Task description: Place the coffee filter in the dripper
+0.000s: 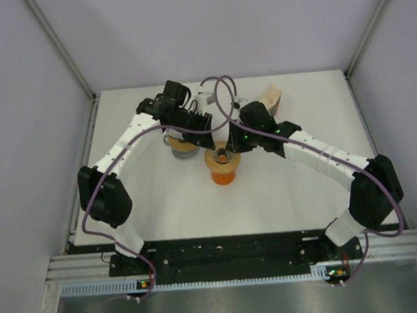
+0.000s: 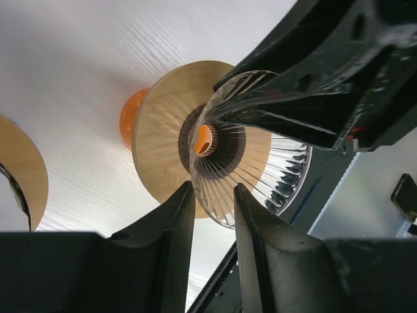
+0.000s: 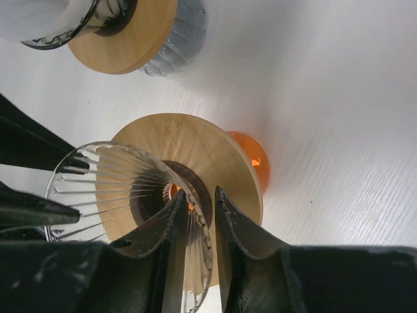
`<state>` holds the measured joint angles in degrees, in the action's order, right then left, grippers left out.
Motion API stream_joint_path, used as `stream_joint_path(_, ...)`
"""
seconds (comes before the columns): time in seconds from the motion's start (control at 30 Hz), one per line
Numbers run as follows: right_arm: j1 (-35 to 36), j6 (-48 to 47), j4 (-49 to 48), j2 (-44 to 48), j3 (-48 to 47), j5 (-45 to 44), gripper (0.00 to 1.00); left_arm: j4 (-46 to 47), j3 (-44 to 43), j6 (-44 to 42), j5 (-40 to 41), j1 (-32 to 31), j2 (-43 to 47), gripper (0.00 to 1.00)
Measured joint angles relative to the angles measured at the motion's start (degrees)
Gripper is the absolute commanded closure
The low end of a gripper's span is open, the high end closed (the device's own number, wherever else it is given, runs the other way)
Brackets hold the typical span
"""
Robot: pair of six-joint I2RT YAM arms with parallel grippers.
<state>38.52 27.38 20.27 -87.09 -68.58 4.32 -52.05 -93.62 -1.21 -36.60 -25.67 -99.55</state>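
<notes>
Both the left pincer (image 2: 214,189) and right pincer (image 3: 199,195) are set slightly parted astride the ribbed glass dripper (image 2: 260,176) at its thin rim.

The right gripper (image 1: 228,151) is hanging over the orange-based dripper (image 1: 223,171) at frame centre; a second dripper (image 1: 183,148) is standing just upper-left; a tan coffee filter (image 1: 271,97) is lying upper right.

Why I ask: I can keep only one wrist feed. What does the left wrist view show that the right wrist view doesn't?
Left only: the metal frame beyond the table. Right only: the second dripper's ribbed glass. Both: the glass dripper on its wooden collar and orange base, left hand and right hand straddling its rim.
</notes>
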Motion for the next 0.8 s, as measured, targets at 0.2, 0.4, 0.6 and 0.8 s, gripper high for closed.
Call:
stream_joint_path(0.2, -0.02, -2.89, 7.58, -3.10, -8.24, -0.02, 0.62, -4.15, -5.99, -2.32, 1.42, -0.39, -0.37, 0.53)
stream_joint_path(0.4, -0.02, -5.29, 10.47, -3.08, -14.67, -1.16, 0.56, -5.79, -7.43, -3.30, 2.14, 0.76, -0.37, 0.51)
stream_joint_path(0.6, -0.70, -6.91, 14.14, -2.54, -15.96, -3.87, 0.44, -7.23, -8.37, -3.61, 3.41, 1.53, -0.39, 0.45)
stream_joint_path(0.8, -9.07, -5.35, 16.28, -1.05, -16.06, -9.11, 0.20, -7.85, -11.65, -4.17, 3.08, 3.37, -0.24, 0.36)
